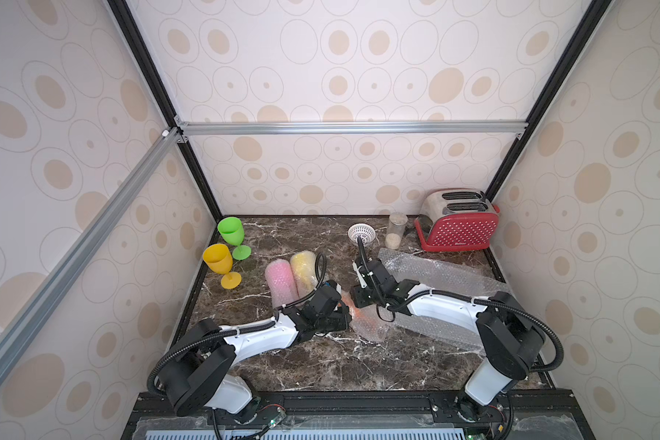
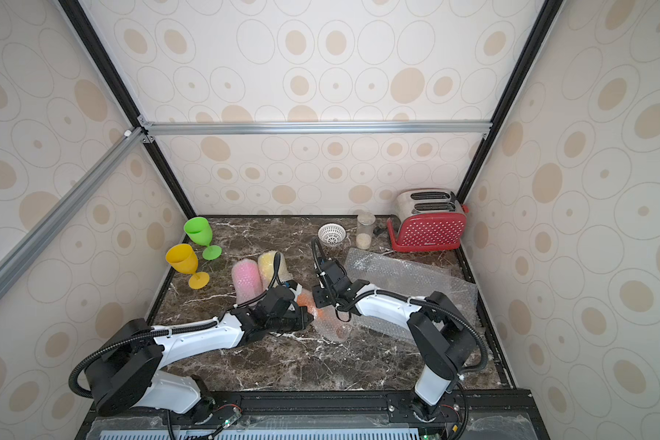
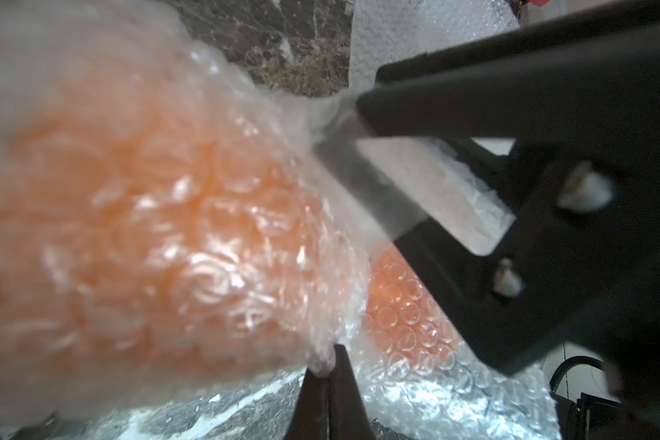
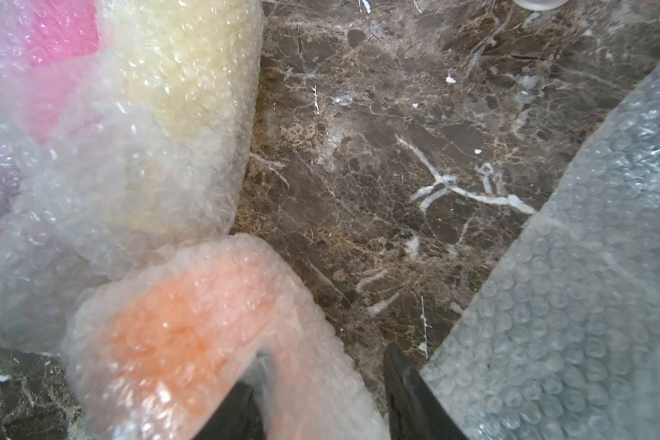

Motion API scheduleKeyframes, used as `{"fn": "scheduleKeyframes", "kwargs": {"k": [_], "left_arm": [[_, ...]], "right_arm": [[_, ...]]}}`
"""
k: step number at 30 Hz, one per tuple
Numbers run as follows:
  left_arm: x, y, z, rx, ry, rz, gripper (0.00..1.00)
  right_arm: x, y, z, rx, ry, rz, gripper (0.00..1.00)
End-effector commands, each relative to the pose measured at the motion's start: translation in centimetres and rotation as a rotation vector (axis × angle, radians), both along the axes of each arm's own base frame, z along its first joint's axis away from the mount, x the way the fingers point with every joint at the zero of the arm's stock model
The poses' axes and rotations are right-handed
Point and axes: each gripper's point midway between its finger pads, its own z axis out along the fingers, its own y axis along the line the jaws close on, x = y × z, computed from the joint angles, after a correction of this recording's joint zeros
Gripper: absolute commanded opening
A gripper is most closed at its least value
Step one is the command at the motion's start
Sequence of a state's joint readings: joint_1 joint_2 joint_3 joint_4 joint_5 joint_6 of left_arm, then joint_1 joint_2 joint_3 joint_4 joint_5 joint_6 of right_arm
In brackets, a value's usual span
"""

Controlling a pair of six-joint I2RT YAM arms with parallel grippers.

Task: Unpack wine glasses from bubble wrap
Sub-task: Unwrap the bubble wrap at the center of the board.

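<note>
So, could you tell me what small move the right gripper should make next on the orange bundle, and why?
Probably close the right gripper on the bubble wrap and peel it away. The left gripper is pinching the wrap's edge around the orange glass, while the right jaws stand apart, one finger tucked under a layer.

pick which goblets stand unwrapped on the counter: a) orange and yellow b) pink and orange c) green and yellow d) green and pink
c: the green goblet and yellow goblet stand bare and upright, while the pink goblet lies wrapped.
</note>
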State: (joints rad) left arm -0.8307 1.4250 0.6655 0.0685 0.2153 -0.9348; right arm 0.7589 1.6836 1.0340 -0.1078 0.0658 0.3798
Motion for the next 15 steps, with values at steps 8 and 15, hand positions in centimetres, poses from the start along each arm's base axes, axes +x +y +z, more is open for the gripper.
{"fn": "scheduleKeyframes", "kwargs": {"k": [8, 15], "left_arm": [[-0.6, 0.4, 0.7, -0.012, -0.032, -0.012, 0.00], [-0.7, 0.5, 0.9, 0.003, -0.054, -0.042, 0.00]], "right_arm": [[1.3, -2.3, -0.9, -0.011, 0.040, -0.083, 0.48], [-0.6, -3.3, 0.4, 0.023, 0.060, 0.037, 0.51]]}}
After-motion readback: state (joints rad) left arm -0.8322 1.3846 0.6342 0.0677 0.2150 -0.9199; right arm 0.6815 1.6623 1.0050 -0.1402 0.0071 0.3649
